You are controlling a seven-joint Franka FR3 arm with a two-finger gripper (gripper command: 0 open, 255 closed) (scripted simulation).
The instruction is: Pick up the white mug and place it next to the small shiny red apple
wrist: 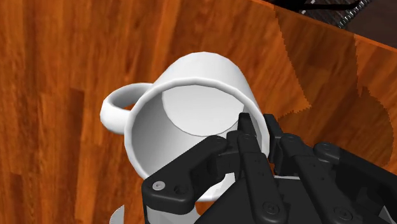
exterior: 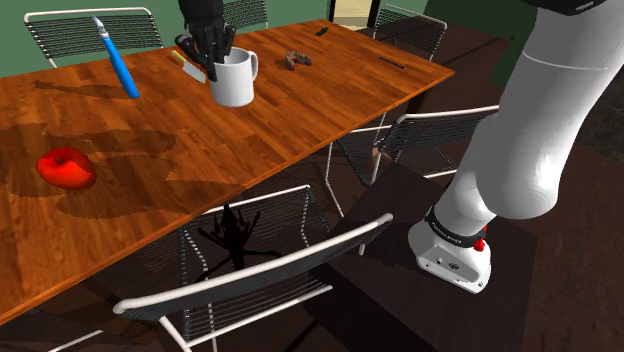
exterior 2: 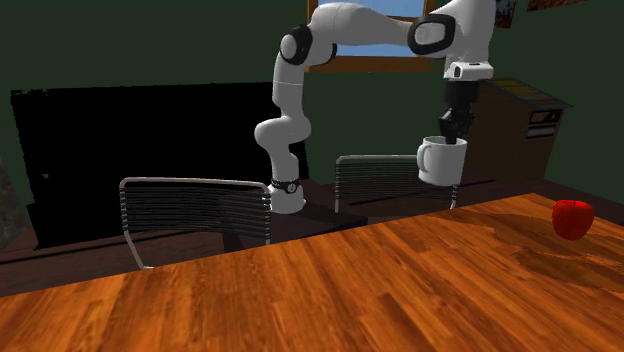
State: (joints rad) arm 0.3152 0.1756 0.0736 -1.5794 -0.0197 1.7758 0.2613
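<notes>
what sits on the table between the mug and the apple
Nothing: in the shoulder view the table between the white mug and red apple is bare.

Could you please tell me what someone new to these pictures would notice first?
Most striking is the white mug, pinched at its rim by the black gripper and hanging tilted above the far part of the wooden table. Next comes the shiny red apple, lying on the table toward the shoulder view's left, well apart from the mug.
</notes>
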